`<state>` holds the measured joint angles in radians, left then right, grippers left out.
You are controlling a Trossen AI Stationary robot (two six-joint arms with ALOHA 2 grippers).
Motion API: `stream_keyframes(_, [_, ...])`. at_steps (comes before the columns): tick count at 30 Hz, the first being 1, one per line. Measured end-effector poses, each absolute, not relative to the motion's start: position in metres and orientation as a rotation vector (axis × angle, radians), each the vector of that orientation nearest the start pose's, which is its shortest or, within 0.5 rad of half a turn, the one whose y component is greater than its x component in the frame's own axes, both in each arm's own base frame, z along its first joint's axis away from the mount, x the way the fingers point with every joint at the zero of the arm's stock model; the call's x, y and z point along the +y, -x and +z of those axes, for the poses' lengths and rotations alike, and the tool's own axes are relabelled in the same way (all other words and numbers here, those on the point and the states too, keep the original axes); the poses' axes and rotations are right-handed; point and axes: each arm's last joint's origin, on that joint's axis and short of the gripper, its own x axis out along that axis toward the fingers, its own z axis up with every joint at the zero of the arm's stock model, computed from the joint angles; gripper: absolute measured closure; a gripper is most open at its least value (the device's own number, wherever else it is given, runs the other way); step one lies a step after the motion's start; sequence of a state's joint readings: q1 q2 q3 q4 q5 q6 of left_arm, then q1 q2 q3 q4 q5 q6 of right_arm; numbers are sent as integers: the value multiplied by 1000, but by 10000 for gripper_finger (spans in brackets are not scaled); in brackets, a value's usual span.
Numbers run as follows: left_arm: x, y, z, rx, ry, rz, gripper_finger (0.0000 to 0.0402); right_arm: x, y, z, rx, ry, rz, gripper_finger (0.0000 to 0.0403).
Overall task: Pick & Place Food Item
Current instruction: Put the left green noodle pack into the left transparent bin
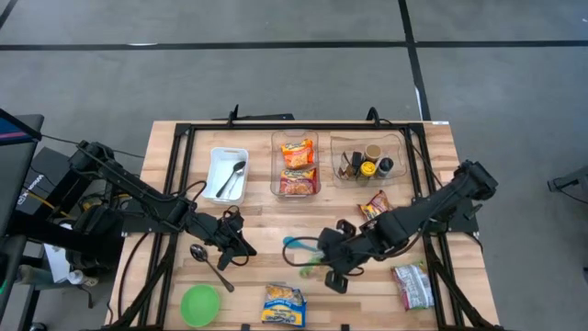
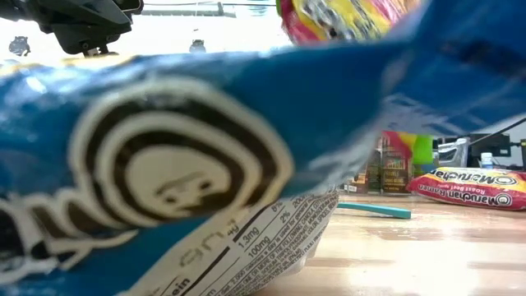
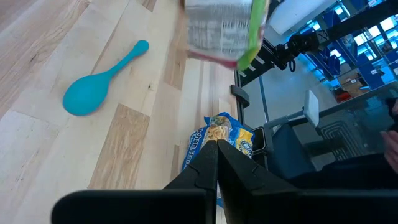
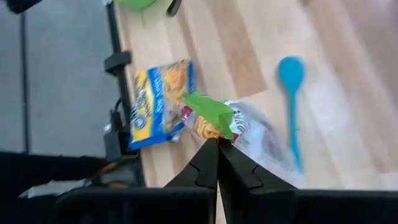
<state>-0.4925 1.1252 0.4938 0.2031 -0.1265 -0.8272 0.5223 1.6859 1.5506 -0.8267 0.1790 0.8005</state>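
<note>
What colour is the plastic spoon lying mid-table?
Teal-blue; the spoon shows most clearly in the left wrist view, flat on the wood.

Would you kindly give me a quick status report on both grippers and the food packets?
Left gripper shut, empty, beside metal spoon. Right gripper shut, holding a snack packet, over teal spoon. Blue noodle packet on table at near edge, untouched. Nothing blocking it.

On the wooden worktop [image 1: 432, 147], the right tool [image 1: 333, 272] sits closed near a teal spoon [image 1: 296, 245]; the left tool [image 1: 241, 250] rests by a metal spoon [image 1: 209, 264]. A green bowl [image 1: 199, 304] and blue noodle packet [image 1: 283, 305] lie along the front edge
</note>
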Motion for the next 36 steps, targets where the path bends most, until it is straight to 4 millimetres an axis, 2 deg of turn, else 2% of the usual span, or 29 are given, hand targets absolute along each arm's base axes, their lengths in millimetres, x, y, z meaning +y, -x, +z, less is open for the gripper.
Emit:
stream_keyframes(5, [-104, -202, 205, 530, 675, -169, 402, 172, -308, 329, 923, -357, -136, 403])
stream_keyframes(11, [-104, -202, 205, 531, 676, -169, 402, 171, -306, 338, 853, -309, -223, 403])
stream_keyframes(36, [-104, -202, 206, 530, 676, -168, 402, 145, -317, 347, 609, -323, -512, 403])
